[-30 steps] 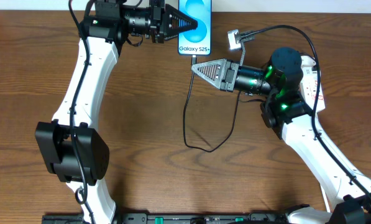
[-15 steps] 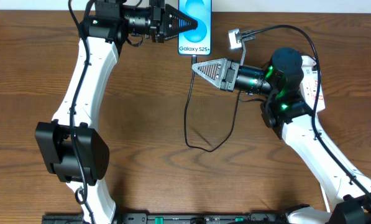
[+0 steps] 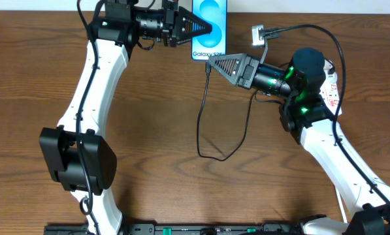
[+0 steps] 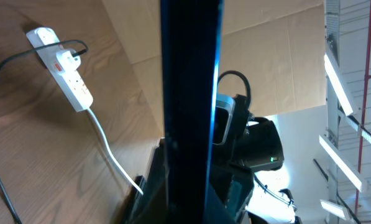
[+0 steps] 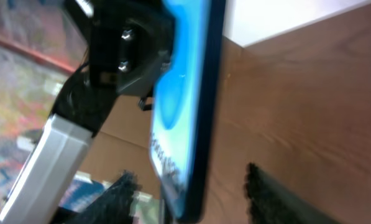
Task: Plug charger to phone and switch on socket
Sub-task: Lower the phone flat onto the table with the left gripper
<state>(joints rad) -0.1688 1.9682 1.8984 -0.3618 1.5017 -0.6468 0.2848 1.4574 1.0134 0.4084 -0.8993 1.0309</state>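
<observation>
L gripper (image 3: pixel 208 29) sat at the table's far edge, closed on the phone (image 3: pixel 210 26), screen lit blue w/ dark text. R gripper (image 3: pixel 212 62) pointed left just below the phone's bottom edge, fingertips opening by the charger (image 3: pixel 200 124) tip. Black cable dropped down, looped on the wooden table (image 3: pixel 155 130), ran back up twd a white adapter (image 3: pixel 258 32).

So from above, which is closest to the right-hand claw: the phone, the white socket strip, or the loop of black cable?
From the right gripper:
1. The phone, just above-left, held by the left gripper.
2. The socket, far right, mostly hidden behind the arm.
3. The charger loop, low toward the table's middle.
</observation>
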